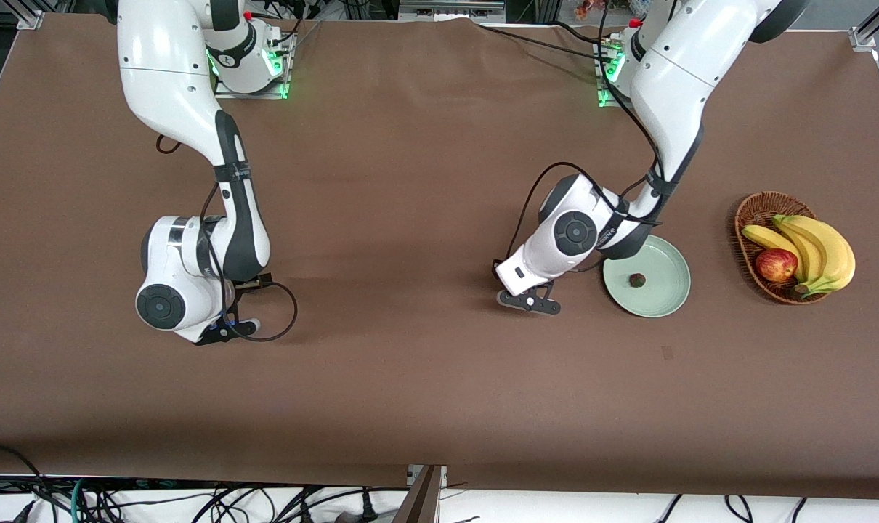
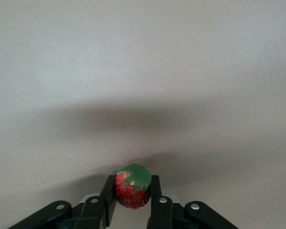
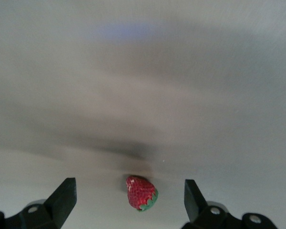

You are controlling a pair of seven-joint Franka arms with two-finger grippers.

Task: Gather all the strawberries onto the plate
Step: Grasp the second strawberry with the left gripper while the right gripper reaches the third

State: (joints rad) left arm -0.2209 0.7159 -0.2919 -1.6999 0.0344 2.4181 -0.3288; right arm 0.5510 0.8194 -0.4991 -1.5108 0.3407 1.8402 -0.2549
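In the left wrist view my left gripper [image 2: 132,182] is shut on a strawberry [image 2: 131,194], red with a green cap, low at the brown table. In the front view this gripper [image 1: 529,301] sits beside the mint-green plate [image 1: 668,290], toward the left arm's end of the table. A second, dark-looking strawberry [image 1: 637,280] lies in the plate. My right gripper [image 1: 230,331] hangs low near the right arm's end. Its fingers [image 3: 66,194] stand open around a third strawberry [image 3: 141,192], which lies on the table without touching them.
A brown wicker basket [image 1: 746,218] with bananas [image 1: 821,247] and a red apple [image 1: 776,264] stands toward the left arm's end, beside the plate. Cables run along the table edge nearest the front camera.
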